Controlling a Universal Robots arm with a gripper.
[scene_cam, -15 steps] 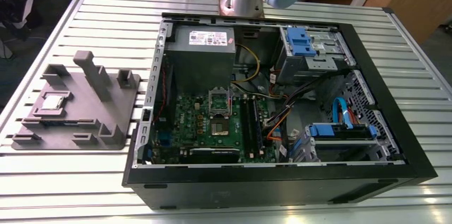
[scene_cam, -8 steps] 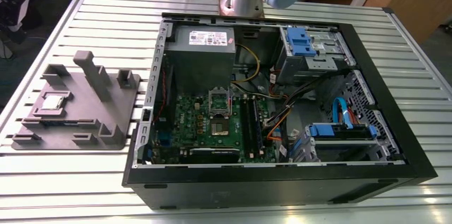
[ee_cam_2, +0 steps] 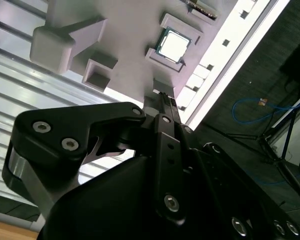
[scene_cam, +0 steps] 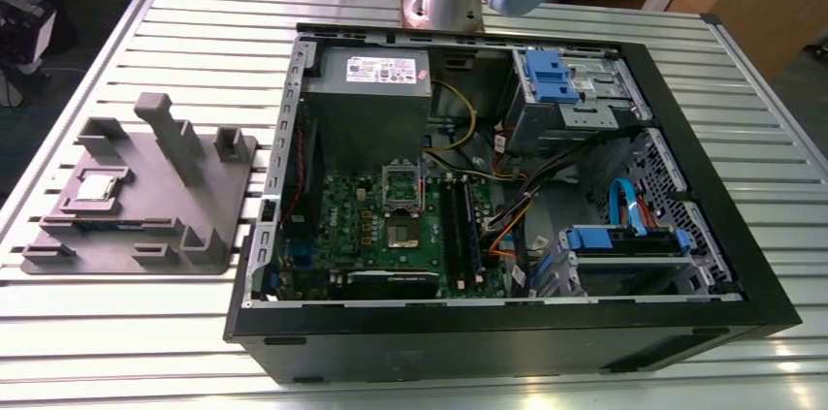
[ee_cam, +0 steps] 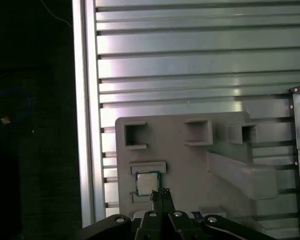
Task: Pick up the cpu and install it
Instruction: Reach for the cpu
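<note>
The cpu (scene_cam: 101, 185) lies flat in a small square pocket on the grey holder (scene_cam: 145, 232). The holder sits on the metal table (scene_cam: 169, 42), at the exterior view's left of the open computer box (scene_cam: 518, 318). The chip's shiny metal top faces up. It is square, so it has no long side, and its edges run in line with the edges of the holder. In the first wrist view my gripper (ee_cam: 160, 192) hangs just beside the chip and does not touch it. Its two thin fingers (ee_cam: 154, 195) look pressed close together, with nothing between them. I think the chip is very light and stiff, like a little tile. The metal top looks smooth, so it may slip. The underside is likely easy to hurt, so I would not squeeze hard or let it drop. I would hold it by two opposite edges, where the pocket leaves room, and keep it level. The dark socket (scene_cam: 401, 199) on the green board (scene_cam: 368, 236) inside the box is well apart from it.
</note>
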